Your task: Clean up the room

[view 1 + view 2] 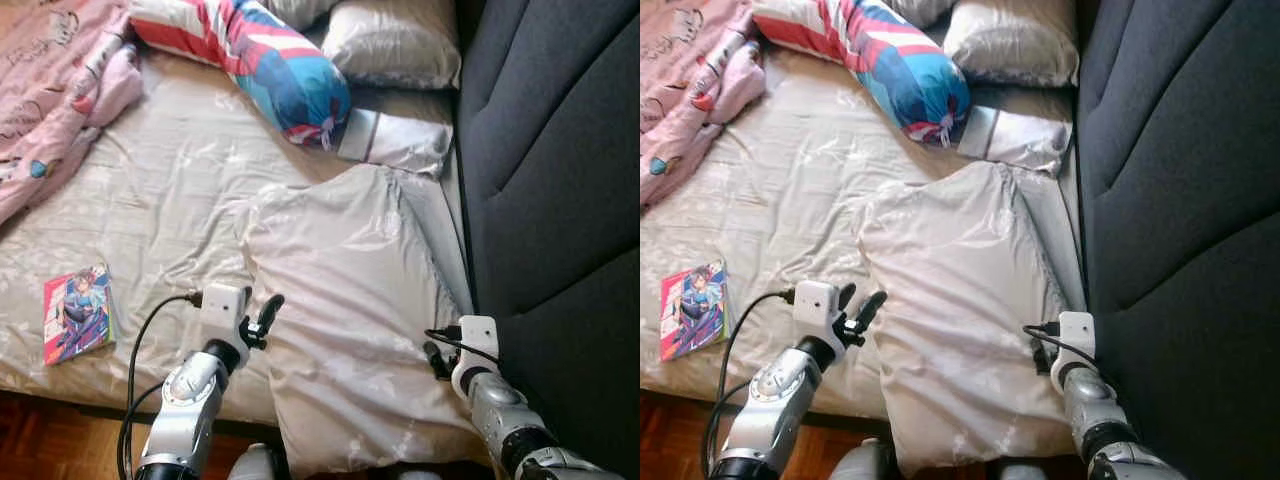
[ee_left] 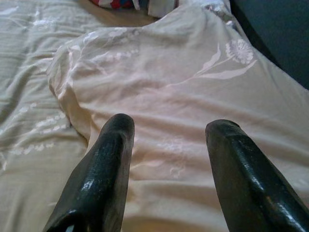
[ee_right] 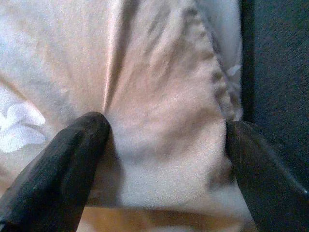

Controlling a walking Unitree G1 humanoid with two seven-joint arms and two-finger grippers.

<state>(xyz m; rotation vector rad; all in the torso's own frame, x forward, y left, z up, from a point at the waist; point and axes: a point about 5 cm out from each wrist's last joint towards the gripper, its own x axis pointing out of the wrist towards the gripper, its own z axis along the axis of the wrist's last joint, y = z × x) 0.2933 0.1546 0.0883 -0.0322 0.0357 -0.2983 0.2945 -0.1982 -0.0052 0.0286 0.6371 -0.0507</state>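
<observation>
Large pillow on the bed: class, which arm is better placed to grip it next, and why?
Right. The right gripper already presses open fingers into the large pillow; the left gripper hovers open at its edge.

Pillow [image 1: 350,300] on bed [image 1: 150,200] (book [image 1: 76,312] left)

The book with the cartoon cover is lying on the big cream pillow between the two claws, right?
Not quite. The book lies on the bed sheet, off to the robot's left of the left claw, apart from the big cream pillow. The left eye view shows it.

Soft daylight gleams on the satin sheet [image 1: 180,170]; the dark headboard [image 1: 560,180] stays dim, and both wrist views blur up close.
</observation>
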